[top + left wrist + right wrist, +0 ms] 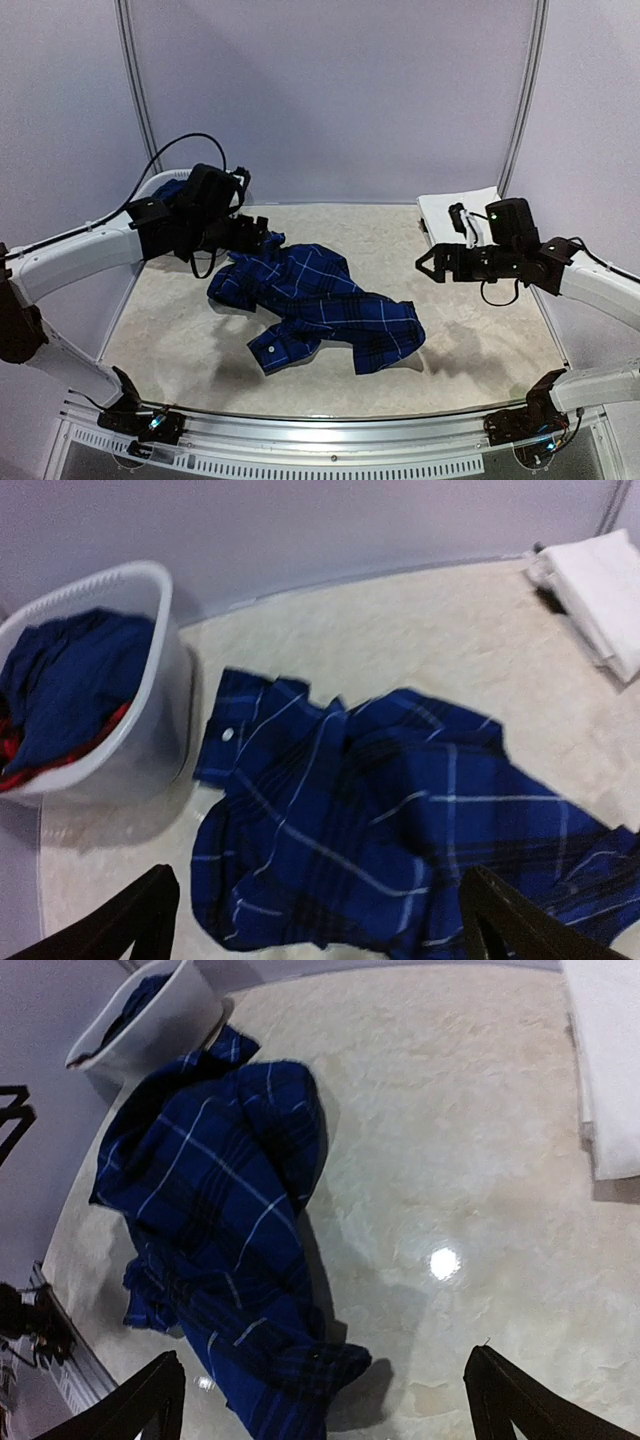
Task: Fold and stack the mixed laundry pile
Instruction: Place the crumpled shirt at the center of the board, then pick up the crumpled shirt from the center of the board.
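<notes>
The navy plaid shirt (320,305) lies crumpled in the middle of the table, also in the left wrist view (400,830) and the right wrist view (220,1220). Folded white trousers (455,215) lie at the back right, seen too in the wrist views (600,580) (605,1060). A solid blue piece (60,680) and a bit of red (20,770) sit in the basket. My left gripper (262,232) is open and empty above the shirt's far left end (320,920). My right gripper (428,264) is open and empty, held above the table right of the shirt (320,1400).
The oval white plastic basket (150,720) stands at the back left corner, partly hidden behind the left arm in the top view (160,182). The marbled table (400,240) has a raised rail along its front edge (330,415). White walls close the back.
</notes>
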